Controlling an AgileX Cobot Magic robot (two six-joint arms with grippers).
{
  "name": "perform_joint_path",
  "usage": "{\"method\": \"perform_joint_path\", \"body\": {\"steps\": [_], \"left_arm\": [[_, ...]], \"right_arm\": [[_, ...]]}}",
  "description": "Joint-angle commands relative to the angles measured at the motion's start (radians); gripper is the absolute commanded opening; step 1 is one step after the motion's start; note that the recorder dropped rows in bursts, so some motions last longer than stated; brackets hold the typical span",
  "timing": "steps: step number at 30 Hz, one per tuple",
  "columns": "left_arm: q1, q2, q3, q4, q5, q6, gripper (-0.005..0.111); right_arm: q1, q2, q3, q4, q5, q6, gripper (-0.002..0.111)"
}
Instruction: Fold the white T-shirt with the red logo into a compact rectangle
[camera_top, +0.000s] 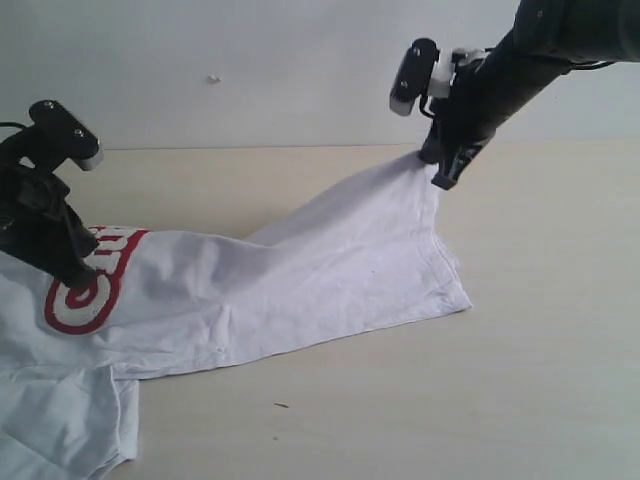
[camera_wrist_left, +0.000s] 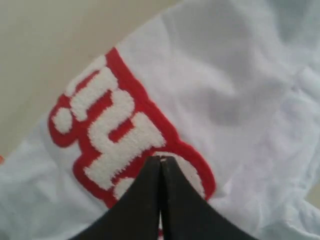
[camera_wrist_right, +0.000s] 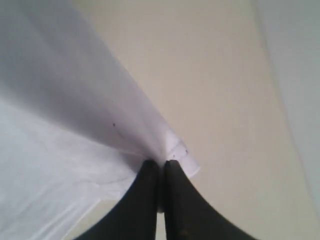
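Beige tabletop (camera_top: 540, 400) fills the foreground, and the white T-shirt (camera_top: 300, 290) lies across its left and middle. Nearest the camera, a loose part of the shirt rests at the lower left corner of the exterior view. Just behind it is the red logo (camera_top: 85, 290), its fuzzy white letters ringed in red. The left gripper (camera_top: 78, 278) sits at the logo's edge with its jaws pressed together. The left wrist view shows the tips meeting right over the patch, but not whether any cloth is caught between them. Farther back and to the right, the shirt rises off the table in a taut slope. The right gripper (camera_top: 443, 182) is clamped tight on the raised corner, above the surface. Behind it stands a pale wall (camera_top: 280, 70).
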Motion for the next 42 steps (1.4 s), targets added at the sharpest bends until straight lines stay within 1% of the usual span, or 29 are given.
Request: {"method": "perform_joint_path", "body": {"steps": [1, 6, 8, 11, 12, 13, 14, 16, 17, 22, 23, 24, 26, 29, 33, 35, 38, 41, 42], "left_arm": [[0.002, -0.002, 0.001, -0.004, -0.184, 0.025, 0.000], [0.002, 0.008, 0.001, -0.004, -0.324, 0.055, 0.000], [0.002, 0.021, 0.001, -0.004, -0.346, 0.059, 0.000], [0.002, 0.042, 0.001, -0.004, -0.348, 0.074, 0.000], [0.002, 0.046, 0.001, -0.004, -0.348, 0.074, 0.000], [0.002, 0.052, 0.001, -0.004, -0.342, 0.072, 0.000], [0.002, 0.057, 0.001, -0.004, -0.338, 0.071, 0.000], [0.002, 0.066, 0.001, -0.004, -0.314, 0.071, 0.000], [0.002, 0.070, 0.001, -0.004, -0.298, 0.071, 0.000], [0.002, 0.082, 0.001, -0.004, -0.200, 0.071, 0.000], [0.002, 0.082, 0.001, -0.009, -0.177, 0.070, 0.000], [0.002, 0.082, 0.001, -0.008, -0.151, 0.059, 0.000], [0.002, 0.082, 0.001, -0.008, -0.107, 0.029, 0.000], [0.017, 0.107, 0.001, -0.008, -0.053, -0.066, 0.000], [0.026, 0.173, 0.001, -0.007, -0.009, -0.150, 0.000], [0.026, 0.210, 0.001, -0.007, 0.003, -0.180, 0.000], [0.033, 0.260, 0.001, 0.004, 0.010, -0.250, 0.000], [0.037, 0.305, 0.001, 0.007, 0.015, -0.256, 0.000], [0.037, 0.310, 0.001, 0.007, 0.015, -0.256, 0.000]], "right_arm": [[0.002, 0.028, -0.001, 0.115, -0.223, -0.093, 0.000], [0.002, 0.109, -0.001, 0.113, -0.420, -0.088, 0.002], [0.002, 0.131, -0.001, 0.113, -0.494, -0.088, 0.011], [0.002, 0.139, -0.001, 0.115, -0.600, -0.068, 0.033], [0.002, 0.139, -0.001, 0.115, -0.629, -0.038, 0.038], [0.002, 0.139, -0.001, 0.115, -0.661, 0.014, 0.042], [0.002, 0.139, -0.001, 0.115, -0.680, 0.066, 0.043], [0.002, 0.135, -0.002, 0.115, -0.667, 0.153, 0.040], [0.002, 0.132, -0.002, 0.115, -0.645, 0.190, 0.037], [0.002, 0.126, -0.002, 0.107, -0.431, 0.284, 0.010], [0.002, 0.125, -0.002, 0.107, -0.371, 0.290, 0.004], [0.002, 0.125, -0.008, 0.105, -0.302, 0.298, 0.000], [0.002, 0.125, -0.029, 0.078, -0.166, 0.345, 0.000], [0.002, 0.125, -0.058, 0.014, 0.004, 0.514, 0.000], [0.002, 0.135, -0.056, -0.017, 0.178, 0.556, 0.000], [0.002, 0.135, -0.008, -0.020, 0.170, 0.556, 0.000], [0.002, 0.133, 0.089, -0.043, 0.075, 0.599, 0.000], [0.002, 0.133, 0.160, -0.093, 0.003, 0.640, 0.000], [0.002, 0.133, 0.171, -0.110, 0.004, 0.656, 0.000]]}}
